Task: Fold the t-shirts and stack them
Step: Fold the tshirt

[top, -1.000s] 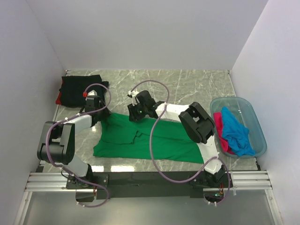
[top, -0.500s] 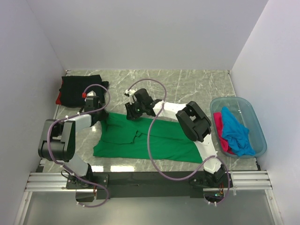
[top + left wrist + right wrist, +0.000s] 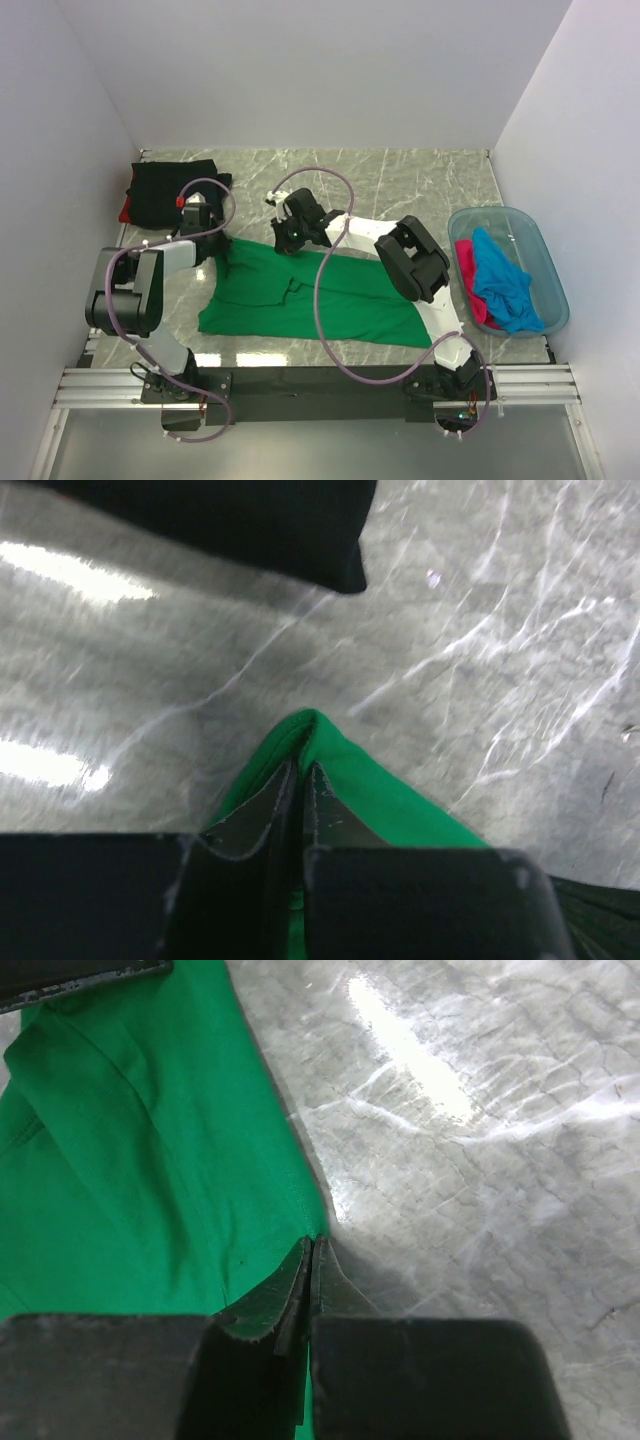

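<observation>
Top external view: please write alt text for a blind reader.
Two robot arms pinch the far edge of a green shirt lying on a marble table: the left gripper at its left corner, the right gripper nearer the middle. A folded black shirt lies far left over red cloth; a tub at the right holds a blue shirt and a pink shirt.

Bare counter [image 3: 420, 180] lies open along the far wall [image 3: 300, 70], from the black shirt [image 3: 172, 190] at the far-left corner to the tub [image 3: 490, 211] at the right edge. The green shirt [image 3: 300, 300] covers the middle. The right arm [image 3: 415, 260] and its cable [image 3: 322, 290] cross above it, and the left arm [image 3: 150, 275] flanks it. A bare strip separates the left tool's tips from the black shirt.
</observation>
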Available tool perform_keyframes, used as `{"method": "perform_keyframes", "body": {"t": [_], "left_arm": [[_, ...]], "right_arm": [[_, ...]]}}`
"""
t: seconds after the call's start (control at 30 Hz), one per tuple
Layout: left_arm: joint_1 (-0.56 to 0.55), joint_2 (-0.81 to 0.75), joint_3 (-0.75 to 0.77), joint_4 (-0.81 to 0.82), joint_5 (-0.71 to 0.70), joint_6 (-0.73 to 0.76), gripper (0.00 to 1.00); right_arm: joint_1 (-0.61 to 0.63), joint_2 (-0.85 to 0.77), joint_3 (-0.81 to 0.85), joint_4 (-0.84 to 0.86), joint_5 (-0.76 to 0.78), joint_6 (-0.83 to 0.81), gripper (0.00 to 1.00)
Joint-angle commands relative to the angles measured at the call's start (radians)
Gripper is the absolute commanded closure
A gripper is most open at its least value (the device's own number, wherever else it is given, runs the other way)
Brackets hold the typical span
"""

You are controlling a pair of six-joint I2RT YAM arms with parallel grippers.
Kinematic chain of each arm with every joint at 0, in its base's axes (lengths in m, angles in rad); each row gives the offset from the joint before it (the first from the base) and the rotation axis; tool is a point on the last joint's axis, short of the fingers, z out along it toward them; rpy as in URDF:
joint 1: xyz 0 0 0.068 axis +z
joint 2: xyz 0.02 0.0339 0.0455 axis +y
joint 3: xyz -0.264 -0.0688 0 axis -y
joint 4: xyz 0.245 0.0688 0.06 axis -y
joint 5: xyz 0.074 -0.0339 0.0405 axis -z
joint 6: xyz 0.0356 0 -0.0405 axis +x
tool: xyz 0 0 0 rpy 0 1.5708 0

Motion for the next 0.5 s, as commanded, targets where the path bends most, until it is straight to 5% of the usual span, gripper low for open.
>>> {"method": "perform_keyframes", "body": {"t": [0.0,0.23,0.47], "left_arm": [[0.007,0.045,0.050,0.024,0.011,0.019,0.93],[0.006,0.099,0.133,-0.008,0.007,0.030,0.85],[-0.032,0.139,0.230,-0.023,0.007,0.074,0.43]], "right_arm": [[-0.027,-0.009,0.018,-0.012,0.048,0.029,1.00],[-0.078,-0.043,-0.008,-0.008,0.037,0.073,1.00],[-0.090,-0.026,0.019,-0.050,0.095,0.088,1.00]]}}
